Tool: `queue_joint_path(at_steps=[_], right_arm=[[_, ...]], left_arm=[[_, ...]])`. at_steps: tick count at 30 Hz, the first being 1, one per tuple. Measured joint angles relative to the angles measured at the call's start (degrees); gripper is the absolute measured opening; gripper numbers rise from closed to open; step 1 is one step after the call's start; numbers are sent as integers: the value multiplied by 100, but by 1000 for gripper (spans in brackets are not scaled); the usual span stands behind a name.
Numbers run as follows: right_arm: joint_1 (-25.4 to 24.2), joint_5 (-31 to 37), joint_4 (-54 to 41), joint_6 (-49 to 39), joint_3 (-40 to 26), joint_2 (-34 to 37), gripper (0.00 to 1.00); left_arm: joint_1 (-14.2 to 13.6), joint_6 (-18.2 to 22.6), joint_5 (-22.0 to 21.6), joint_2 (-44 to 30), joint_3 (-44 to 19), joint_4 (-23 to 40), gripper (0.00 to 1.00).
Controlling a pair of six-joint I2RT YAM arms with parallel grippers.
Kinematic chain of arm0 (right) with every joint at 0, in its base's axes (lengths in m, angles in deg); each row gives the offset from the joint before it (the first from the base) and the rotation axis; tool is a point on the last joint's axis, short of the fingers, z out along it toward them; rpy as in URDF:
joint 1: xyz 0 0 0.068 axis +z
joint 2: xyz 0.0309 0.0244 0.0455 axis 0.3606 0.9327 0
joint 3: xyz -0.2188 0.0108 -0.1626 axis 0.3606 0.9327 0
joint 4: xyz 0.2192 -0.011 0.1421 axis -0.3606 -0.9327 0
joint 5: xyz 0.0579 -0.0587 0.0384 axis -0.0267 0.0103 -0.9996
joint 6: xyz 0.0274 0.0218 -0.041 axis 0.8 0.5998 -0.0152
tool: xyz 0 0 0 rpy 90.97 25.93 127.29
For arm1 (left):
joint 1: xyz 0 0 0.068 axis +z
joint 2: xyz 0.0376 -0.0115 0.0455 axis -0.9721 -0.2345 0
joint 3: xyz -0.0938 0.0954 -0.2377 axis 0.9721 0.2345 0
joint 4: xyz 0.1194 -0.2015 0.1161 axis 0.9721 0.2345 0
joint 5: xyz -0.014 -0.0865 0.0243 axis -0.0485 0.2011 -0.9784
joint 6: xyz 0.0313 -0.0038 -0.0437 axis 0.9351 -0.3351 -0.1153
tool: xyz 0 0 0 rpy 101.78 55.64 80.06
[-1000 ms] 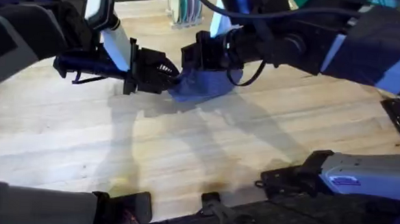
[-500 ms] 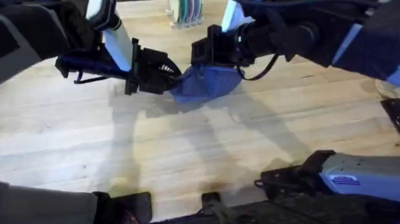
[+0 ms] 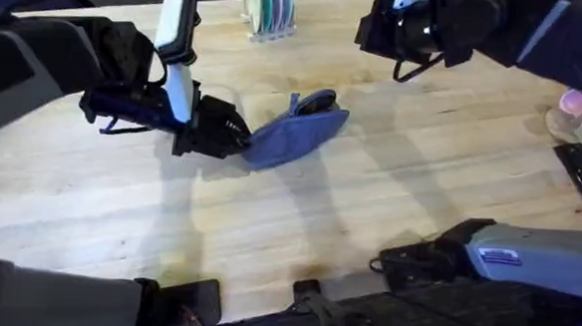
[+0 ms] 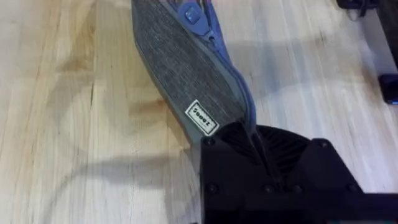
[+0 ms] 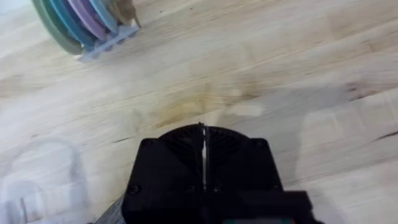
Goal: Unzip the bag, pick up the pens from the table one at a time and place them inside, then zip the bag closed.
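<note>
On the pale plank table (image 3: 297,233), the blue-grey denim pencil pouch (image 3: 292,138) stands upright, one end pinched in the left gripper (image 3: 234,138); the right gripper (image 5: 203,152), fingers pressed together, hovers well away

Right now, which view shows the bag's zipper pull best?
The left wrist view: the zipper pull lies near the bag's far end. The overhead view shows the bag whole but small. The right wrist view faces the table.

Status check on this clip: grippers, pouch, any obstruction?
Left gripper shut on one end of the blue-grey denim pencil pouch. Right gripper shut, empty, over bare wooden table. Pouch upright on table. Nothing in the way.
</note>
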Motion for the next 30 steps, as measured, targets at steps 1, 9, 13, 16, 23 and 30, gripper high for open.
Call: queue_joint_path(at_steps=[1,9,13,16,23,30], right_arm=[[-28,37,-1,-9,0,0,31],[-127,177,-1,-51,-2,-2,31],[-127,222,-5,-49,-2,-106,55],[-127,291,-8,-430,-2,-530,734],[-18,309,-81,-1136,-2,-1115,997],[278,308,-91,-1377,-2,-1434,998]], left_arm=[[0,0,-4,-1,0,0,45],[0,0,-22,-1,0,-2,44],[0,0,-24,-1,0,-2,44],[0,0,-26,1,0,-2,44],[0,0,-46,1,0,-4,44],[0,-10,21,1,0,32,413]])
